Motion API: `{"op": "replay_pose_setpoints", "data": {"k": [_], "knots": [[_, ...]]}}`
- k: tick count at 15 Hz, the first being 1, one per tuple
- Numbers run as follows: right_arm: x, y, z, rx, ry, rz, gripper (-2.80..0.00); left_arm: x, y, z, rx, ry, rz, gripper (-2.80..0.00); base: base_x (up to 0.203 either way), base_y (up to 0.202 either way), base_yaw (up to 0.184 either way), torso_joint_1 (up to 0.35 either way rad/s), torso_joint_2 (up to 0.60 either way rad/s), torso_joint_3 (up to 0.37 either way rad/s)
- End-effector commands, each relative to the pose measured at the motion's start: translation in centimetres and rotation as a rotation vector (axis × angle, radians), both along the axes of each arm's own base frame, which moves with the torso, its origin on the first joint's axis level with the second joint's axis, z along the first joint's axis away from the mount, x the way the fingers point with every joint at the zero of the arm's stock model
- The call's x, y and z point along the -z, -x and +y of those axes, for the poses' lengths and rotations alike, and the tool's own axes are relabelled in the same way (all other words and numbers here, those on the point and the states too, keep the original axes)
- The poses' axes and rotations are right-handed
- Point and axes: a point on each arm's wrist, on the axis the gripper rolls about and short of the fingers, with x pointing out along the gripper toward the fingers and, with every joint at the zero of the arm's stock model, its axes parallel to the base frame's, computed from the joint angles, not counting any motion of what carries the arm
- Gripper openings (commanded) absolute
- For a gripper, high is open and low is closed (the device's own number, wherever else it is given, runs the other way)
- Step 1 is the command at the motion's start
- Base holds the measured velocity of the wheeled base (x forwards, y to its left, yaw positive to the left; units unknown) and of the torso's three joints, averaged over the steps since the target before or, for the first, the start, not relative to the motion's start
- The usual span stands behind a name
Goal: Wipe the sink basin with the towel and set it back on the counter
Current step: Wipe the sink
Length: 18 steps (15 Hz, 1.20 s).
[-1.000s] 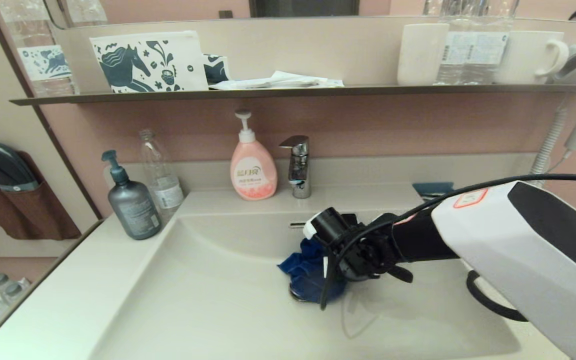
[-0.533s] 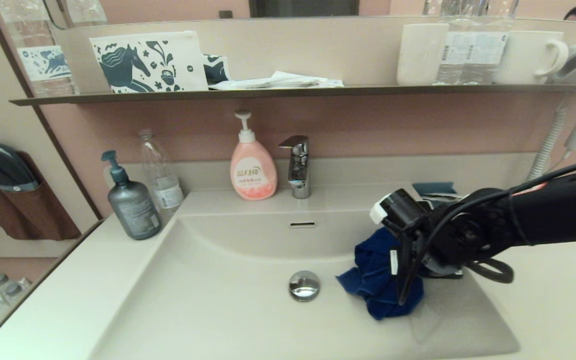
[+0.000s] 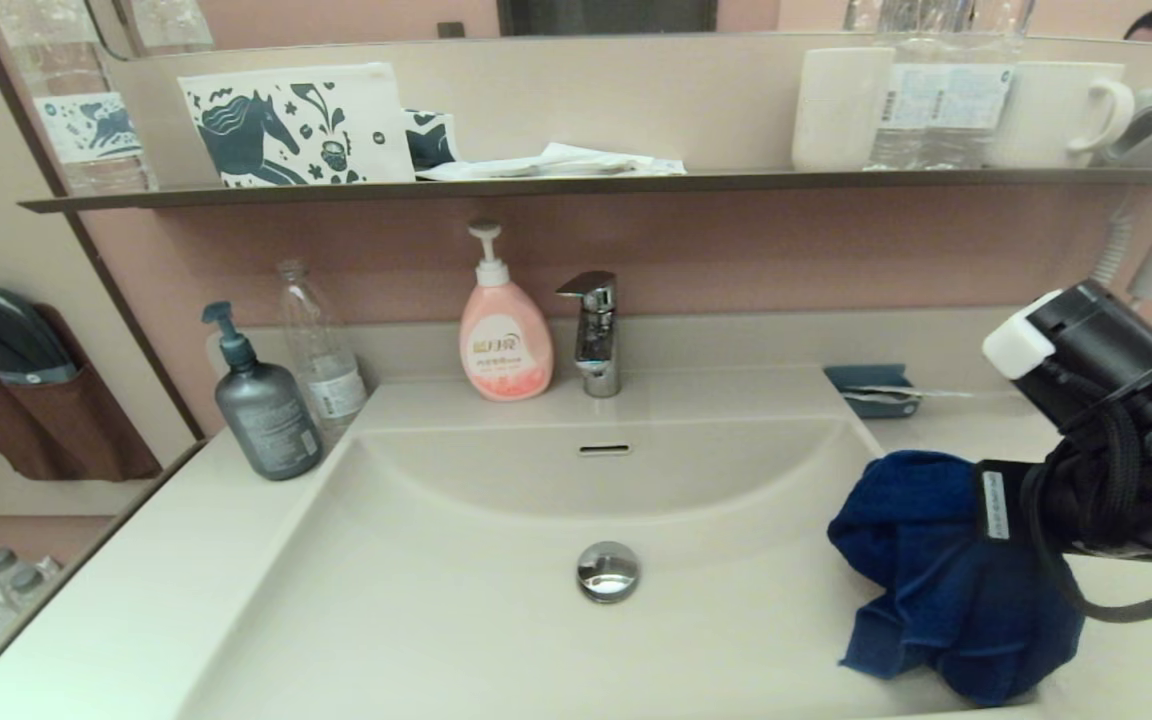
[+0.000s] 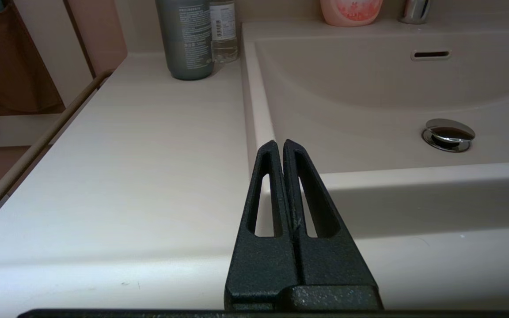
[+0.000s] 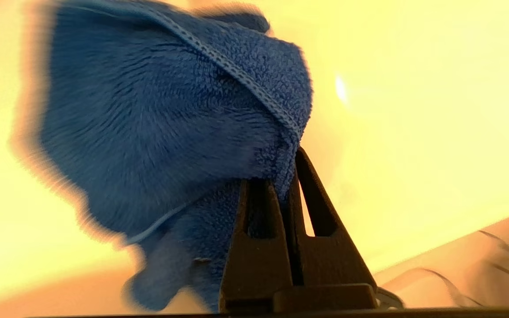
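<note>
No print on the pink soap bottle (image 3: 506, 345) is readable

The towel (image 3: 946, 570) is dark royal blue against the glossy cream-white sink basin (image 3: 456, 600). The soap bottle (image 3: 506, 345) is pink, the pump bottle (image 3: 261, 405) grey. The pouch (image 3: 298, 122) is white with blue horses.

Head camera looking down over sink basin (image 3: 496, 600), left wrist low beside counter (image 4: 148, 145) — both share drain plug (image 4: 449, 134).

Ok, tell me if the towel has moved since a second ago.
Yes. The towel, clamped in the right tool, has swept from over the drain plug toward the robot's right, to the basin's right edge.
</note>
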Motion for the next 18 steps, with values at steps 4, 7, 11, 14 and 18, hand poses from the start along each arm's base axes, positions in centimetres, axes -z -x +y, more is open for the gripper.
{"op": "replay_pose_setpoints", "data": {"k": [4,7,11,14,18], "knots": [[-2.8,-0.1,-0.3,-0.062,-0.122,-0.185,-2.80,0.0,0.0,0.0,0.001,0.000,-0.001,-2.80,0.000,0.000,0.000,0.000,0.00,0.000],[-3.2,-0.5,-2.7,-0.014,-0.054,-0.169,-2.80,0.0,0.0,0.0,0.000,0.000,-0.001,-2.80,0.000,0.000,0.000,0.000,0.00,0.000],[-3.5,0.0,-8.5,0.117,-0.009,-0.073,-2.80,0.0,0.0,0.0,0.000,0.000,0.001,-2.80,0.000,0.000,0.000,0.000,0.00,0.000],[-2.8,1.3,-11.3,0.155,0.013,0.081,-2.80,0.0,0.0,0.0,0.000,0.000,0.000,-2.80,0.000,0.000,0.000,0.000,0.00,0.000],[-3.0,1.5,-13.6,0.171,-0.012,0.098,-2.80,0.0,0.0,0.0,0.001,0.000,0.001,-2.80,0.000,0.000,0.000,0.000,0.00,0.000]]}}
